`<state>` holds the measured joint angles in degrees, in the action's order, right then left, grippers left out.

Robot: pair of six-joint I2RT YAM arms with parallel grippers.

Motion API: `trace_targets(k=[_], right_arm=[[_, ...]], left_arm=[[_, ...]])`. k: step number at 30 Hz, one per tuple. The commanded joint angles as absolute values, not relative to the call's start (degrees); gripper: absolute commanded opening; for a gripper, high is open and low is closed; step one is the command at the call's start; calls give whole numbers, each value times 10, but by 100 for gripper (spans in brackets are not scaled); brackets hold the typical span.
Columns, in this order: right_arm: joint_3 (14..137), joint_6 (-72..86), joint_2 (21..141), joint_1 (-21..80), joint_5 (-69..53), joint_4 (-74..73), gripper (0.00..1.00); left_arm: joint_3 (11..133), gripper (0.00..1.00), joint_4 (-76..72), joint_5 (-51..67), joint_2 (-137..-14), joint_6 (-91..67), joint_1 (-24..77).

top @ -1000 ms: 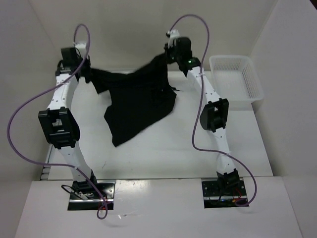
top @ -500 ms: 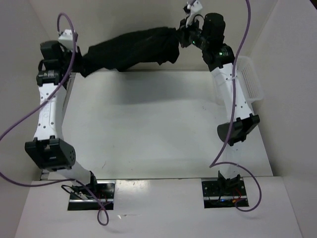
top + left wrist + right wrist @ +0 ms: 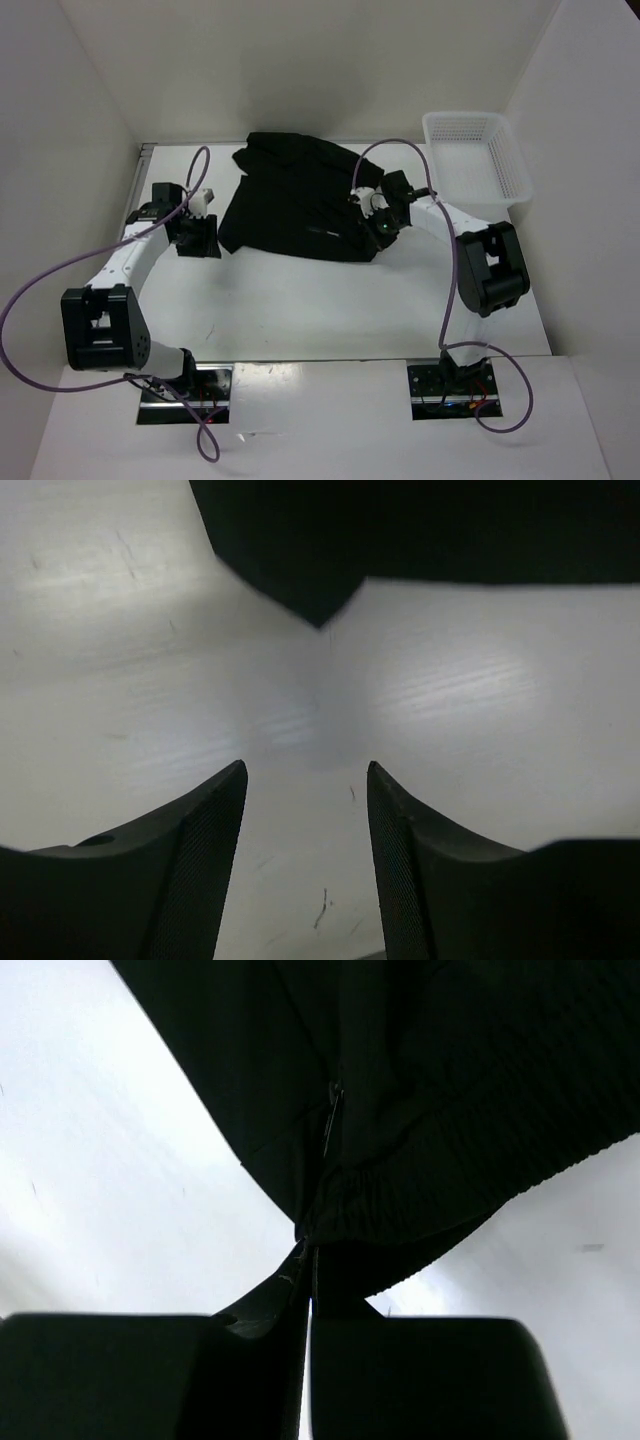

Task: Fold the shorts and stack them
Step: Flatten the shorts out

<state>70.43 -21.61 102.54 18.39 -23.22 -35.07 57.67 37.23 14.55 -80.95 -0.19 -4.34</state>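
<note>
The black shorts [image 3: 300,195] lie spread flat on the white table, toward the back middle. My left gripper [image 3: 208,238] sits low just left of their near left corner. In the left wrist view it [image 3: 305,780] is open over bare table, the shorts' pointed corner [image 3: 318,590] a short way ahead and untouched. My right gripper [image 3: 376,232] is at the shorts' right edge. The right wrist view shows it [image 3: 310,1252] shut on the ribbed waistband of the shorts [image 3: 420,1090].
A white mesh basket [image 3: 478,155] stands at the back right corner of the table. Purple cables loop from both arms. White walls close in the table on the left, back and right.
The shorts were held stretched in the air between both grippers; now they lie on the table. Both arms have come down, and the left gripper has opened and let go.
</note>
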Motion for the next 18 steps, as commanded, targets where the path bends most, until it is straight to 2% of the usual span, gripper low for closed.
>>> trace_targets(k=[1, 8, 12, 18], right_arm=[[683, -257, 937, 187, -230, -316, 0], [640, -311, 932, 187, -189, -305, 0], [635, -327, 943, 187, -178, -305, 0], [652, -327, 961, 187, -184, -300, 0]], left_arm=[[621, 60, 274, 158, -857, 0, -40], [771, 61, 241, 192, -1036, 0, -46], [790, 63, 262, 182, -1107, 0, -33], [782, 67, 300, 183, -1143, 0, -27]])
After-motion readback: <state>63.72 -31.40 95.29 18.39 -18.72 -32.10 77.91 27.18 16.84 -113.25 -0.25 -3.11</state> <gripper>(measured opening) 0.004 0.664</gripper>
